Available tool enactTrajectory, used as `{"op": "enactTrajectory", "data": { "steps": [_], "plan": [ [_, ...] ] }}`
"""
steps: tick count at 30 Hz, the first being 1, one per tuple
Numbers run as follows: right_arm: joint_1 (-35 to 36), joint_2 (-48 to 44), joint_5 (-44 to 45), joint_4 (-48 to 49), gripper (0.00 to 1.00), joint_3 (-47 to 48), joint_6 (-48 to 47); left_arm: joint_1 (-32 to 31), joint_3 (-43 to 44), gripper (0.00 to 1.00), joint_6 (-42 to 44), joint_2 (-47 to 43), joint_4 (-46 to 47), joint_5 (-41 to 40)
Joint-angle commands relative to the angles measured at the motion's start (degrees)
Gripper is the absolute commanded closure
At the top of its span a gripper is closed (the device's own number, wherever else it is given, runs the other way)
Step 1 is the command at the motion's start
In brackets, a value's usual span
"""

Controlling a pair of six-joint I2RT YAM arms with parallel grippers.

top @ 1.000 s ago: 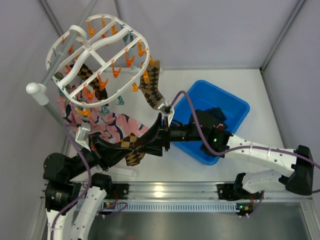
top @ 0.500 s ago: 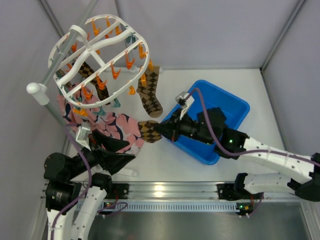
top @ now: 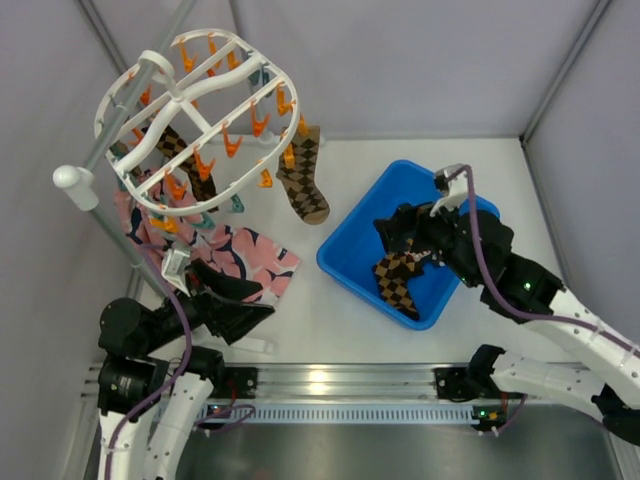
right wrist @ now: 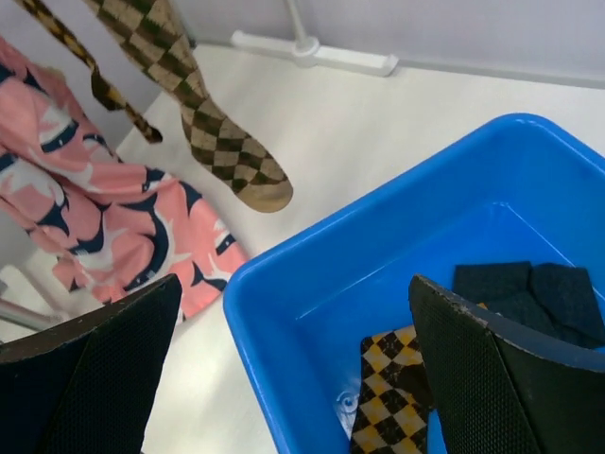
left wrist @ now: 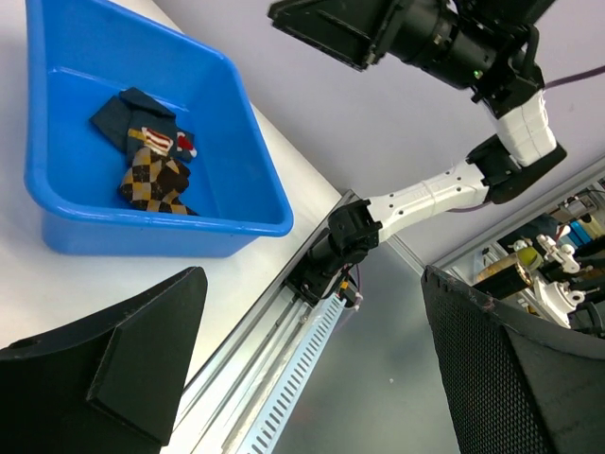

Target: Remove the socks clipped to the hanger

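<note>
Blue bin holds socks (checkered, navy).

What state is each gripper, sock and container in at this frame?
left gripper: open, empty
right gripper: open, empty, over bin
hanger: hung up, socks clipped on
outer checkered sock: clipped, dangling
pink cloth: hanging below hanger
bin: upright, holds loose checkered sock, navy socks

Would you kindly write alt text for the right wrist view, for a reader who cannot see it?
The right gripper, open and empty, hovers over a blue bin holding a checkered sock and navy socks. Beyond it, a hanging checkered sock and a pink cloth dangle above the white table.
</note>
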Motion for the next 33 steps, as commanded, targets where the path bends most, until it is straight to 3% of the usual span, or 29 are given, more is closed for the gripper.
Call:
{"op": "enactTrajectory", "data": {
  "steps": [1, 3, 7, 11, 14, 15, 16, 17, 18, 19, 25, 33],
  "plan": [
    [-4.62, 8.09, -18.25, 8.68, 0.01, 3.22, -7.26, -0.18, -0.27, 0.01, 0.47, -0.84, 2.13, 0.09],
    [-7.26, 14.17, -28.17, 14.23, 0.01, 8.73, -10.5, -0.18, -0.09, 0.02, 0.29, -0.93, 2.13, 0.44],
    [-8.49, 34.64, -32.7, 13.63, 0.01, 22.8, -16.93, -0.18, 0.43, 0.02, -0.32, -1.63, 2.13, 0.71],
    [-9.37, 44.77, -37.61, 13.44, 0.01, 32.84, -20.43, -0.18, 0.78, 0.01, -0.67, -1.89, 2.13, 2.2],
    [-10.95, 49.17, -46.29, 19.14, 0.01, 34.34, -16.53, -0.18, 1.31, 0.02, -0.24, -1.89, 2.13, 2.64],
    [-11.57, 51.09, -48.5, 20.64, 0.05, 34.44, -15.28, -0.18, 1.31, 0.02, -0.23, -1.89, 2.13, 2.55],
    [-12.62, 51.98, -50.79, 21.87, 0.16, 34.44, -13.96, -0.18, 1.4, 0.02, -0.23, -1.81, 2.13, 2.47],
    [-13.06, 52.77, -55.77, 22.41, 0.35, 34.09, -11.78, -0.18, 1.4, 0.02, -0.32, -1.63, 2.04, 2.38],
    [-13.33, 53.65, -57.3, 24.85, 0.8, 34.08, -10.97, -0.18, 1.4, 0.02, -0.32, -1.54, 2.13, 2.55],
    [-13.24, 53.66, -58.19, 25.74, 1.0, 33.56, -10.09, -0.18, 1.31, 0.01, -0.24, -1.63, 2.13, 2.55],
    [-10.0, 42.78, -60.21, 40.5, 1.0, 18.37, -0.6, -0.18, -0.62, 0.02, 0.29, -2.42, 2.04, 0.54],
    [-4.81, 30.29, -59.86, 43.59, 1.0, 8.69, 12.4, -0.18, -3.69, 0.02, 1.96, -1.46, 2.13, -6.76]
  ]
}}
